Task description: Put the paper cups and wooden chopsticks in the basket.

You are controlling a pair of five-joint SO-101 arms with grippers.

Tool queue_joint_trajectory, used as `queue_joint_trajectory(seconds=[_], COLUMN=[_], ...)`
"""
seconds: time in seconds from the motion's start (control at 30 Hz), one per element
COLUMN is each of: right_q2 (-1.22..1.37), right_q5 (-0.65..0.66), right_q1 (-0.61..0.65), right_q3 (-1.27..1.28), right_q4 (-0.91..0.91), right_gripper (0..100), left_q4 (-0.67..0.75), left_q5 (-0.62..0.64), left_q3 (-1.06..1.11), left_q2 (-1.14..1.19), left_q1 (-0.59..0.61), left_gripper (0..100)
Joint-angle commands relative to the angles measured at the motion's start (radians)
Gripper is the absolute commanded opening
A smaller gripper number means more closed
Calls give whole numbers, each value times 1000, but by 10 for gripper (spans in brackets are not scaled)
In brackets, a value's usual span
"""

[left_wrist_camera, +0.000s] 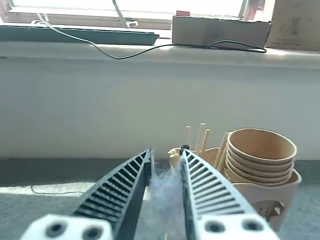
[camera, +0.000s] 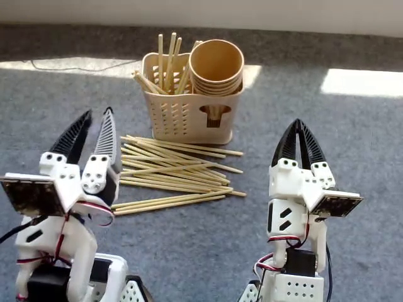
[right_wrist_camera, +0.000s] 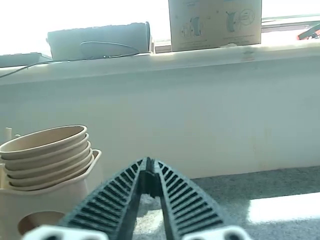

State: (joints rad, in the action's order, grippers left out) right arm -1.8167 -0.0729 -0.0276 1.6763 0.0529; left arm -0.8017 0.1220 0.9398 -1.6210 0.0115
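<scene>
Left gripper and right gripper sit lowest in high view: left jaws apart, right jaws together, both empty. Loose wooden chopsticks lie on carpet between them, just before basket holding stacked paper cups. Left wrist view: jaws parted, cups in basket beyond. Right wrist view: jaws closed, basket off to one side.

A: Floor covering?
B: Grey carpet is running up to the white wall; sunlight patches are lying at the wall's foot.
A: Above the wall?
B: A cardboard box is sitting on its sill.
</scene>
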Motion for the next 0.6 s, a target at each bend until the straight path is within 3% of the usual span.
queue_joint_trajectory(seconds=[0.0, 0.13, 0.57], right_q2=[-16, -16, -16], right_q5=[11, 11, 35], right_q1=[10, 19, 25], right_q3=[113, 113, 113], right_q4=[2, 2, 5], right_gripper=[6, 6, 6], left_q4=[-11, -25, -123], left_q5=[-2, -2, -2], left_q3=[67, 173, 460], left_q2=[-127, -223, -197], left_q1=[90, 168, 479], left_gripper=[95, 95, 98])
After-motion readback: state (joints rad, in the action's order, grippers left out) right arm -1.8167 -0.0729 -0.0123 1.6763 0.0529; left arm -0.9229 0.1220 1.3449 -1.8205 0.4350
